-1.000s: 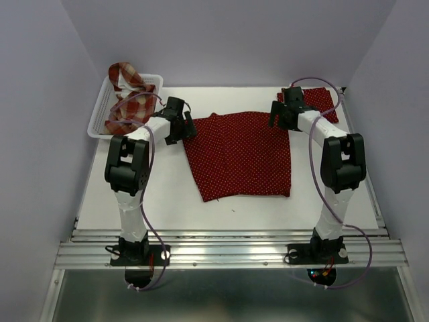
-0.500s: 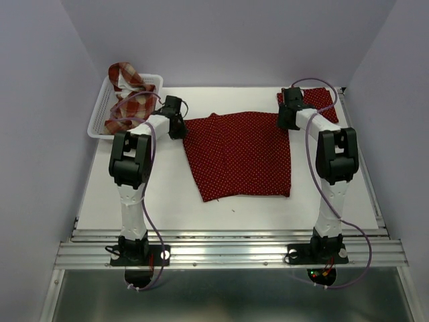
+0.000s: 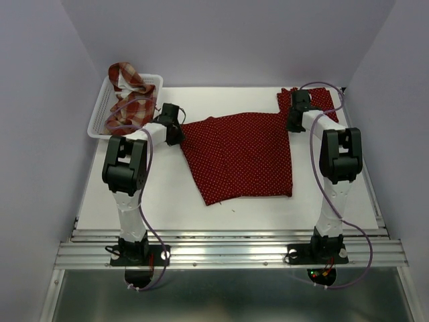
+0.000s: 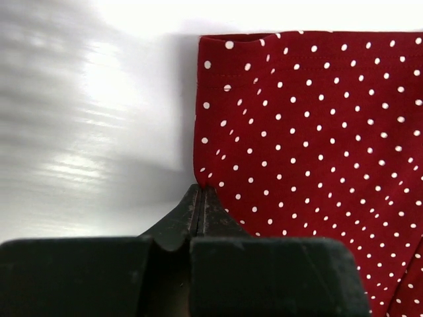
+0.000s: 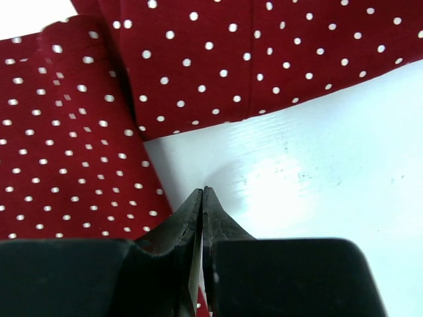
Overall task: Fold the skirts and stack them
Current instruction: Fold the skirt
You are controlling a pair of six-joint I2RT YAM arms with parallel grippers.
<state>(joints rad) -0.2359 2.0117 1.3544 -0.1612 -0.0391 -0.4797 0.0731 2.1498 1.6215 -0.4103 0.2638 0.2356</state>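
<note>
Bright, even light pours down from overhead onto the white table [image 3: 167,201], and the shadows there are faint and soft. In the left wrist view, glare streaks and washes out the tabletop, and a grey shadow hugs the edge of the polka-dot skirt [image 4: 317,132], its dots crisp. Up close, the fingers [image 5: 178,228] loom dark and blurry in both wrist views.

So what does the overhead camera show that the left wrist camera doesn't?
Only overhead: the right gripper, the white basket holding the plaid skirt, and a second dotted skirt at the far right corner. Only the left wrist: a close-up of the left gripper's closed tips pinching the spread dotted skirt at its side edge, plus hem stitching. Both: that spread skirt on the white table.
</note>
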